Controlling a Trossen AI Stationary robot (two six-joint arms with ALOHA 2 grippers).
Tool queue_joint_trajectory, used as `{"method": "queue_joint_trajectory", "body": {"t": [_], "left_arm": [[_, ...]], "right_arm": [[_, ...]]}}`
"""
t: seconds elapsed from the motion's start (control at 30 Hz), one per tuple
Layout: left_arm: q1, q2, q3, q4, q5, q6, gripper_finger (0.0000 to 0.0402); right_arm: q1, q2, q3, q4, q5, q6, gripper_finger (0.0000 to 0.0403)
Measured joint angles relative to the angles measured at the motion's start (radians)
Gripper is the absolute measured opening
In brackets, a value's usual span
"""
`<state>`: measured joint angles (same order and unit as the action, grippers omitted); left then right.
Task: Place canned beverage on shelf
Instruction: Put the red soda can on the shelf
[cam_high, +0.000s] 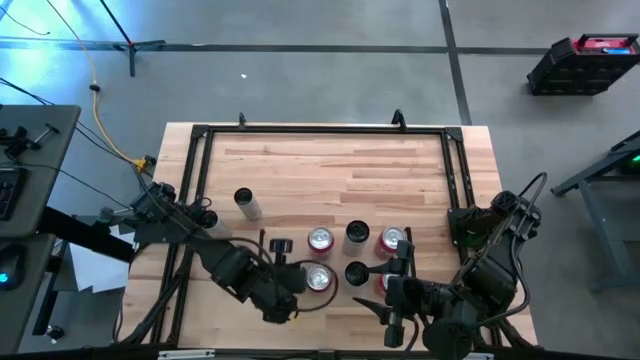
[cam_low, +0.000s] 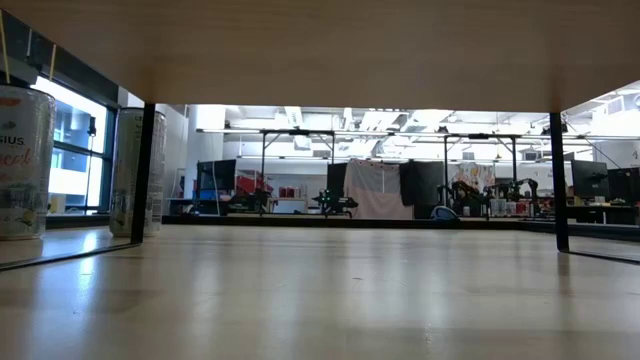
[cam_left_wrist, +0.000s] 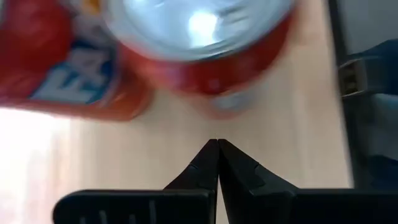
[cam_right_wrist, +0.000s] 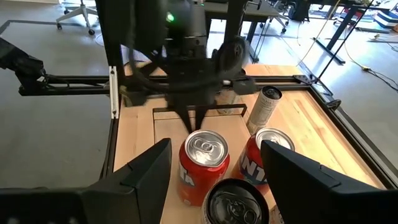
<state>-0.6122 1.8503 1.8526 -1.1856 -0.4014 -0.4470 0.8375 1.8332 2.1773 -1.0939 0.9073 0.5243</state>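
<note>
Several cans stand close together on the pale-wood shelf (cam_right_wrist: 169, 134), whose underside (cam_low: 350, 50) fills the top of the low view. Among them are a red can (cam_high: 318, 277) (cam_right_wrist: 204, 163), a second red can (cam_right_wrist: 264, 155) and a dark can (cam_right_wrist: 236, 202). My left gripper (cam_high: 300, 286) (cam_left_wrist: 217, 147) is shut. It slants down just beside the first red can (cam_left_wrist: 199, 37), with bare wood showing between its tips and the can. My right gripper (cam_high: 395, 288) (cam_right_wrist: 214, 146) hangs open above the near-right cans. Its fingers stand wide on either side of the dark can's top, clear of it.
A tall silver can (cam_high: 246, 203) (cam_right_wrist: 264, 109) stands apart, toward the left of the tabletop. A black tube frame (cam_high: 320, 130) runs around the table. In the low view two cans (cam_low: 22, 160) stand at the left beside a thin dark post (cam_low: 145, 170).
</note>
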Motion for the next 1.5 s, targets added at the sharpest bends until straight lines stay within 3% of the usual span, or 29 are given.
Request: {"method": "queue_joint_trajectory", "body": {"t": [0.57,0.97,1.3,1.5], "left_arm": [[0.037,0.0,0.0,0.036,-0.042,0.023,0.0],[0.023,0.0,0.0,0.084,-0.042,0.031,0.0],[0.016,-0.003,0.0,0.057,0.002,0.019,0.0],[-0.034,-0.054,0.0,0.042,-0.024,-0.008,0.0]], "right_arm": [[0.0,0.0,0.0,-0.001,0.001,-0.007,0.0231],[-0.012,0.0,0.0,-0.001,0.041,-0.042,0.0231],[-0.04,0.0,0.0,-0.01,0.0,-0.028,0.0231],[-0.042,0.014,0.0,-0.008,0.006,-0.045,0.0231]]}}
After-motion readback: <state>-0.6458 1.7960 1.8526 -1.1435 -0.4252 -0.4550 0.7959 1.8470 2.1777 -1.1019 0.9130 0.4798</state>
